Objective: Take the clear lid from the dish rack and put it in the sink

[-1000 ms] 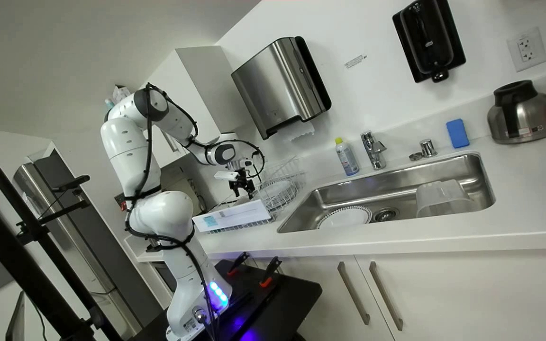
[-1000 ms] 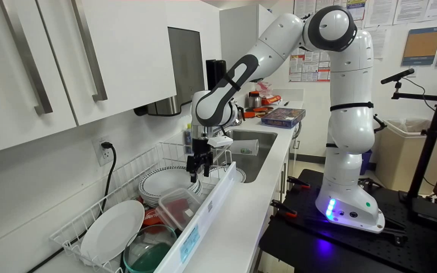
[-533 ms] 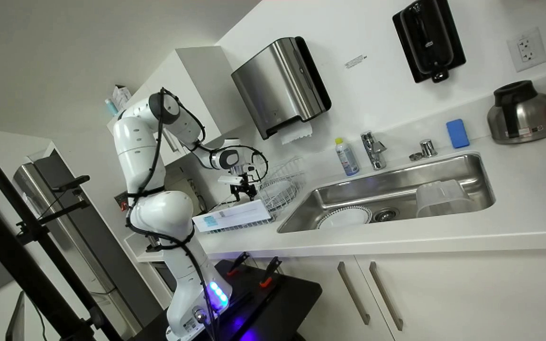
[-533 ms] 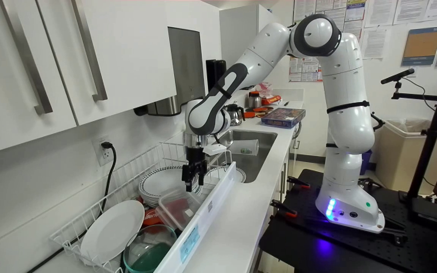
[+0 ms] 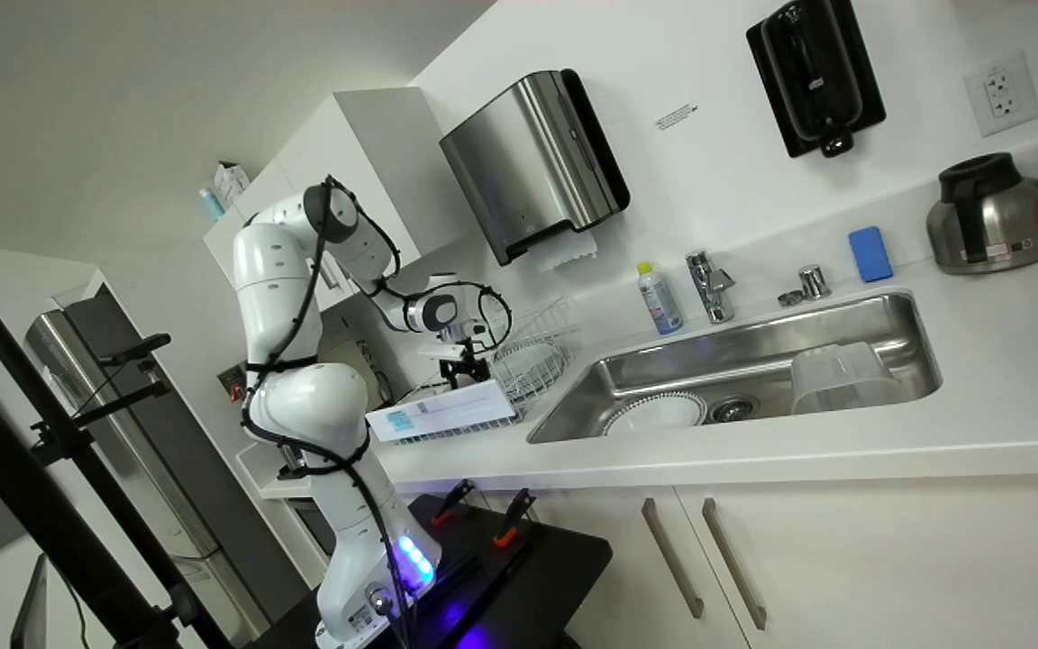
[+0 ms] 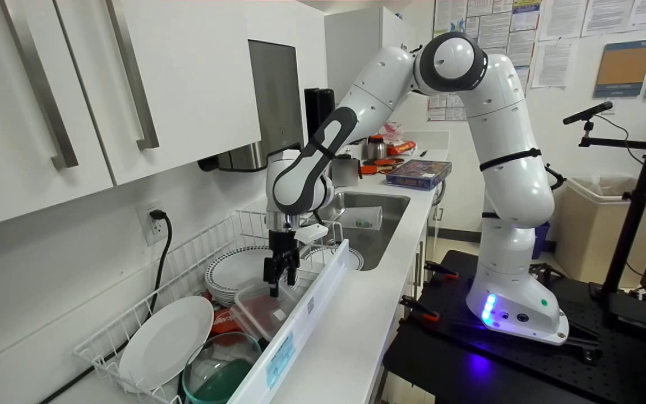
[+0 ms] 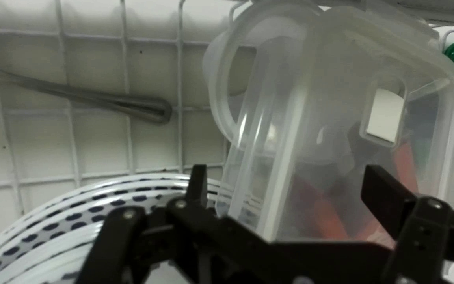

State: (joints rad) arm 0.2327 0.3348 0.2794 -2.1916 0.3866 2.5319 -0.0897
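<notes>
The clear lid (image 6: 264,314) is a rectangular see-through plastic piece tilted in the dish rack (image 6: 328,286); in the wrist view the lid (image 7: 329,102) shows a small pale vent. My gripper (image 6: 282,285) points down just above it. In the wrist view the gripper (image 7: 284,177) is open and empty, one finger left of the lid's long edge, the other over its face. I cannot tell whether they touch. In an exterior view the rack's white front panel (image 5: 451,408) hides the lid. The steel sink (image 5: 753,338) lies beside the rack; it also shows here (image 6: 382,247).
A stack of dotted-rim plates (image 7: 89,205) touches the lid's side. A white oval plate (image 6: 169,339) and a glass bowl (image 6: 222,365) stand nearer in the rack. The sink holds a plate (image 5: 659,413) and a clear container (image 5: 843,374). Cabinets (image 6: 188,73) hang above.
My gripper has moved down and away from the sink, from over the plates to over the clear lid. The fingers stay open. The lid and other dishes have not moved.
</notes>
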